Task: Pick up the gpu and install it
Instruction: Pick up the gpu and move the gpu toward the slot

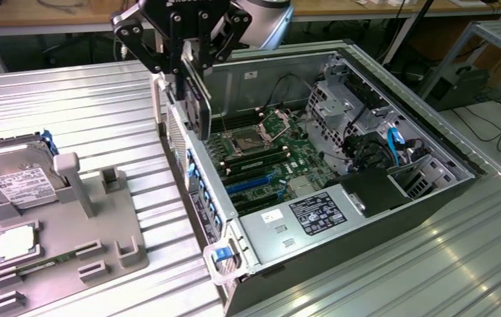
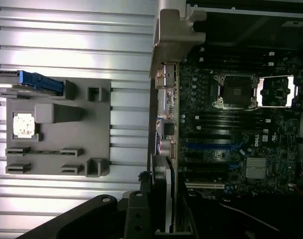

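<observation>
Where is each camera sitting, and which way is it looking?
Exterior view: sits high off the arm, looking down slantwise at the open black computer case on the ribbed metal table; the arm's black jaws show, shut on the thin flat black gpu card.
Wrist view: rides on the wrist, looking down past the jaws and card onto the green motherboard.
Shared: card, motherboard, grey plastic holder tray.

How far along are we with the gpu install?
Pickup looks done: the gripper holds the gpu upright, off the grey tray. It hangs above the open computer case, by the wall nearest the tray. Left: the card is not yet seated in a motherboard slot.
</observation>
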Robot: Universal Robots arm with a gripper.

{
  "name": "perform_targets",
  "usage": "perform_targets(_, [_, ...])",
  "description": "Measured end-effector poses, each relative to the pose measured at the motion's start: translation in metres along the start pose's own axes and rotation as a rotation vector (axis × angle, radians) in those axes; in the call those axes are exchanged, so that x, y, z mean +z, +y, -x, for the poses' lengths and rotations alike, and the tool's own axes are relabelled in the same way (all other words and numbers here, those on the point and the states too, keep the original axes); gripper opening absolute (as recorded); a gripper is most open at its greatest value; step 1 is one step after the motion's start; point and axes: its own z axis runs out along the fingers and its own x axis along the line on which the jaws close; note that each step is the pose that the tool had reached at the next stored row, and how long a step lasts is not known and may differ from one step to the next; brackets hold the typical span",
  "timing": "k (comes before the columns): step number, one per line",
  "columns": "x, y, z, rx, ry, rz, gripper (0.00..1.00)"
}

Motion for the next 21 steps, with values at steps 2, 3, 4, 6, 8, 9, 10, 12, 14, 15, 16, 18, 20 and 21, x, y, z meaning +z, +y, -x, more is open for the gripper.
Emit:
perform_targets(2, [0.0001,-0.0002,0.005,0.001,0.0,0.0,0.29])
perform_targets(3, [0.0002,-0.0004,0.008,0.002,-0.0001,0.0,0.29])
perform_targets(4, [0.0002,-0.0005,0.011,0.003,0.0,-0.0001,0.29])
perform_targets(6, [0.0004,-0.0007,0.016,0.004,-0.0001,-0.0001,0.29])
perform_targets(8, [0.0005,-0.0009,0.021,0.005,-0.0001,-0.0001,0.29])
perform_targets(9, [0.0006,-0.001,0.024,0.005,-0.0002,-0.0001,0.29])
perform_targets(10, [0.0007,-0.0011,0.026,0.006,-0.0002,-0.0001,0.29])
perform_targets(12, [0.0008,-0.0013,0.03,0.007,-0.0002,-0.0002,0.29])
perform_targets(14, [0.0009,-0.0015,0.036,0.008,-0.0002,-0.0002,0.29])
perform_targets(15, [0.001,-0.0016,0.038,0.009,-0.0003,-0.0002,0.29])
perform_targets(16, [0.0011,-0.0018,0.041,0.009,-0.0003,-0.0002,0.29])
perform_targets(18, [0.0012,-0.002,0.047,0.01,-0.0003,-0.0003,0.29])
perform_targets(20, [0.0014,-0.0023,0.054,0.011,-0.0004,-0.0003,0.29])
perform_targets(21, [0.0015,-0.0024,0.057,0.012,-0.0003,-0.0004,0.29])
